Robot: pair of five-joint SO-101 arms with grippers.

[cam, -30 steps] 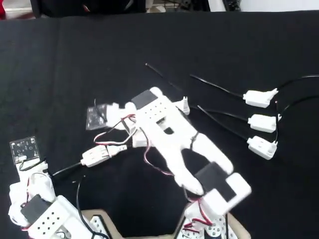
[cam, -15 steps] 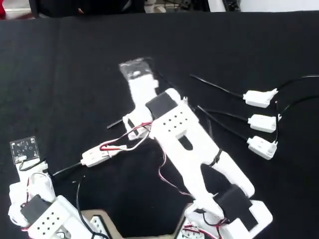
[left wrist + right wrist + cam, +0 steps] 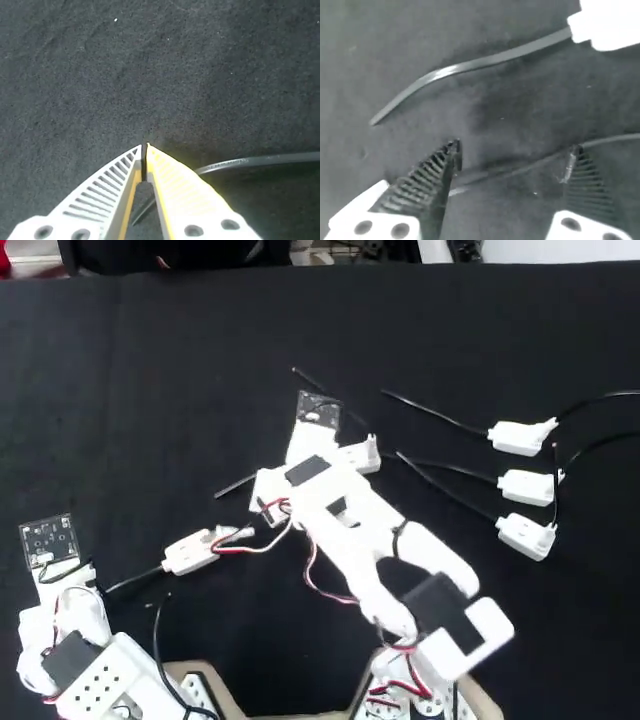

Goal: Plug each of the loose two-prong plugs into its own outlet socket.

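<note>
Three white plug pieces are sitting in a column near the right edge of the desk, each trailing a dark cord toward the middle. We cannot tell plugs from sockets among them. A fourth white piece is lying well apart from them, between the two arms. Its long axis is running roughly left to right, and its cord is trailing toward the left arm.

We are holding the right hand over the middle of the desk with its fingers spread wide. A thin black cord is running across the gap from one finger to the other, so the fingers are straddling it crosswise. We cannot tell how high above it they are hanging.

We are judging that the coming move turns on direction. The column is lying to this hand's right, and the lone piece is lying to its left, nearer our left arm.

Our left hand is sitting low at the near left corner with its fingertips closed together, holding nothing we can see. Another cord is lying just beside it.

Open desk is stretching away at the back and far left. The crowded spot is the fan of cords between the right hand and the column.
</note>
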